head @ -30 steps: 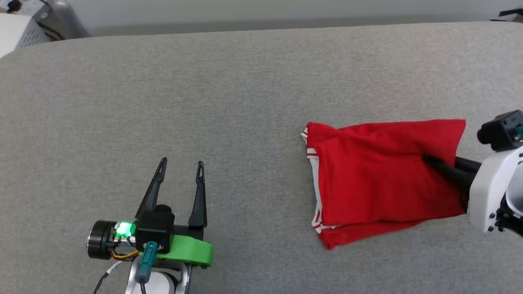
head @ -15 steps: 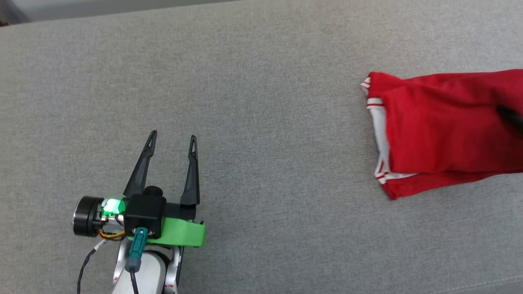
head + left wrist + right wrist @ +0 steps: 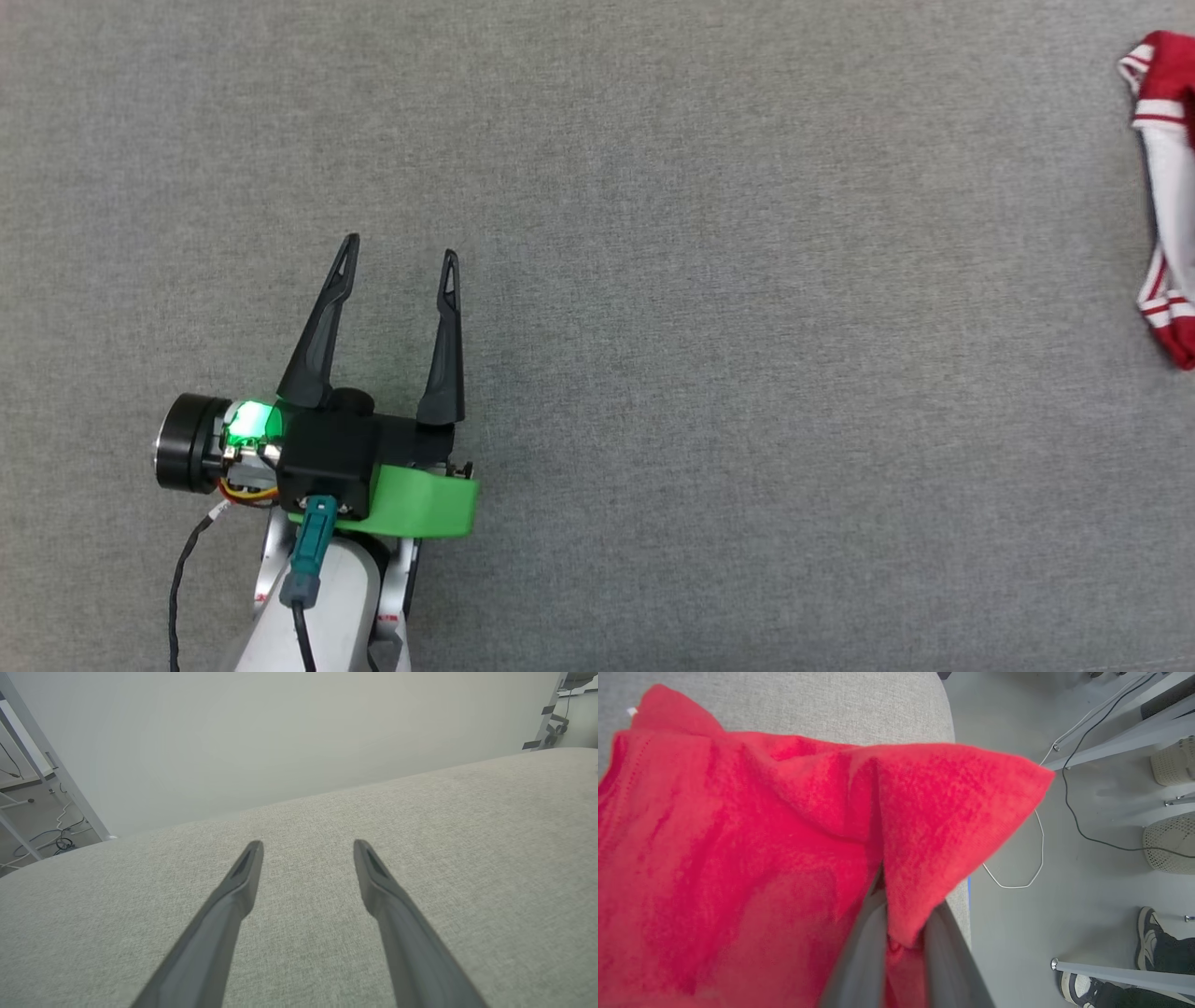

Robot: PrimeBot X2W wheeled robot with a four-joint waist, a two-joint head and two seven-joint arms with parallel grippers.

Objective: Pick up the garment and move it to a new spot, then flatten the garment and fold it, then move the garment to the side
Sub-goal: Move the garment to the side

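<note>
Right gripper has moved the cloth sideways since a second ago, so the shirt (image 3: 1172, 89) now shows at the very right edge of the head view instead of mid-right. Just a striped white sleeve and a sliver of red are showing. Closest in, the left gripper (image 3: 400, 247) hovers over the grey padded table (image 3: 747, 373), fingers spread wide with nothing between them, well apart from the shirt. On the right wrist view, the right gripper (image 3: 901, 924) is pinched tight on a fold of the red cloth near the table's rounded end. That corner looks lifted off the surface, though this close it's hard to be sure. Beyond the table, the floor (image 3: 1017, 952) carries a white cable (image 3: 1017, 884), and a person's shoes (image 3: 1147, 935) stand there.
</note>
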